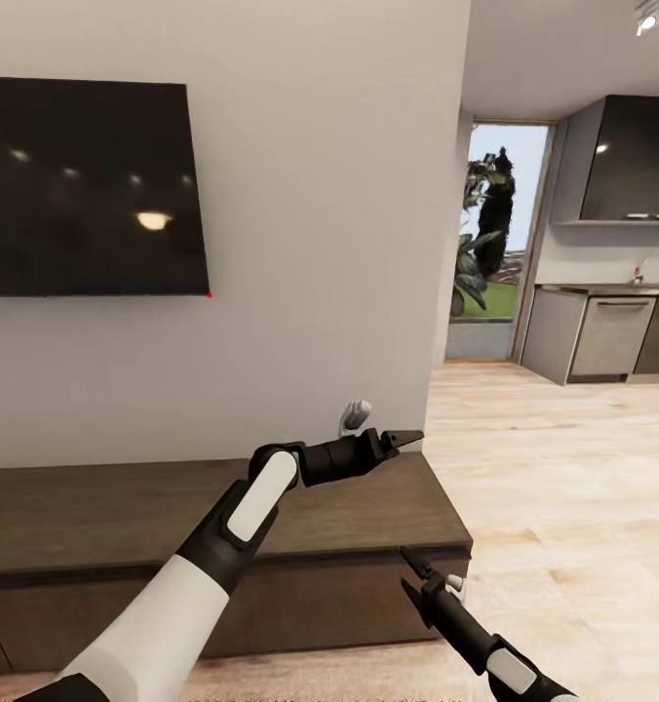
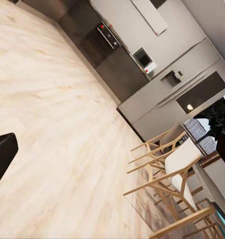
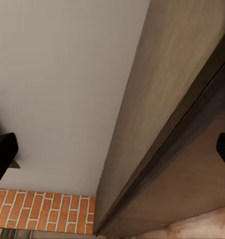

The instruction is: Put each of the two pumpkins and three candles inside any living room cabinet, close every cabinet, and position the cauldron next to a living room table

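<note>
One cabinet [image 1: 213,526] (drawers shut) below one television [image 1: 86,185]. Left gripper [image 1: 403,439] hovers over the cabinet's right end, fingers spread wide; right gripper [image 1: 414,570], before its front, fingers spread wide.

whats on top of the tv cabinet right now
Nothing rests on the visible part of the cabinet top. The left gripper hovers over its right end, and the left arm covers a strip of the top. Drawers look closed, insides unseen.

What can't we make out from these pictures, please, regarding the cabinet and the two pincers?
- Cabinet: its left end is cut off by the head view's edge, and the left arm covers part of the front.
- Left pincer: its opening is clear, fingers spread wide.
- Right pincer: likewise clear.
</note>
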Robot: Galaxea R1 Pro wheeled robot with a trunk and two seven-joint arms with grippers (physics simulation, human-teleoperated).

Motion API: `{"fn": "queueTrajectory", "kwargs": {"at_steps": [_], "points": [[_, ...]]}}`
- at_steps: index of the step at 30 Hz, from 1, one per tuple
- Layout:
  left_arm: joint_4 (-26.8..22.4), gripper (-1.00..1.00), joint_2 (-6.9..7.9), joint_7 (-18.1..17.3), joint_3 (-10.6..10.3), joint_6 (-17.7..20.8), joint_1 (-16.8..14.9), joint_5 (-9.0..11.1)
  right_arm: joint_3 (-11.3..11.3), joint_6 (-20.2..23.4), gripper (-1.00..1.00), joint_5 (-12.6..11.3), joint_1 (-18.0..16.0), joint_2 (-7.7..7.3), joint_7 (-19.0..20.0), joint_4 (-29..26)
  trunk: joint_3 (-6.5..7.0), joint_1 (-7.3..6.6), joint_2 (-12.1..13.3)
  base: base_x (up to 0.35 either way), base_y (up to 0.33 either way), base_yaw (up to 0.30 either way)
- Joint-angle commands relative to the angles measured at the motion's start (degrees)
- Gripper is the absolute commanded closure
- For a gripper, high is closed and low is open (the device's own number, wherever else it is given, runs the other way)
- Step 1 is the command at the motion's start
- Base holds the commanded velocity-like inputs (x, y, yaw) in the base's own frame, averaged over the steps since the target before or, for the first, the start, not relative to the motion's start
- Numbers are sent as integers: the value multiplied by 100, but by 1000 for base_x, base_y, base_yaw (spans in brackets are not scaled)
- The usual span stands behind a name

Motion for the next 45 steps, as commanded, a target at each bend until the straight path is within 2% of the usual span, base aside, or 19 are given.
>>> {"fn": "queueTrajectory", "kwargs": {"at_steps": [1, 12, 14, 16, 19, 36, 45], "points": [[2, -100, -1, -13, 4, 21, -4, 4, 39, 40, -100, -63, -4, -3, 9, -1, -25, 21, -44, 0, 0, 0], [10, -100, -1, -5, 4, 14, -4, -5, 22, 43, -100, -98, -4, -3, 54, -6, -222, 263, -486, 0, 0, 0], [11, -100, -1, -11, 4, 14, -4, -5, 22, 35, -100, -98, -4, -3, 317, -6, -258, 307, -566, 0, 0, 0], [11, -100, -1, -12, 4, 14, -4, -5, 22, 39, -100, -97, -4, -3, 615, -6, -302, 312, -568, 0, 0, 0], [11, -100, -1, -13, 4, 14, -4, -5, 22, 46, -100, -97, -4, -3, 725, -6, -369, 320, -572, 0, 0, 0], [11, -100, -1, -13, 4, 14, -4, -4, 15, 68, -100, -110, -4, -11, 768, -3, -745, 364, -595, 0, 0, 0], [11, -100, -1, -13, 4, 14, -4, -4, 17, 36, -100, -114, -4, -11, 858, 3, -745, 364, -595, 0, 0, 0]]}}
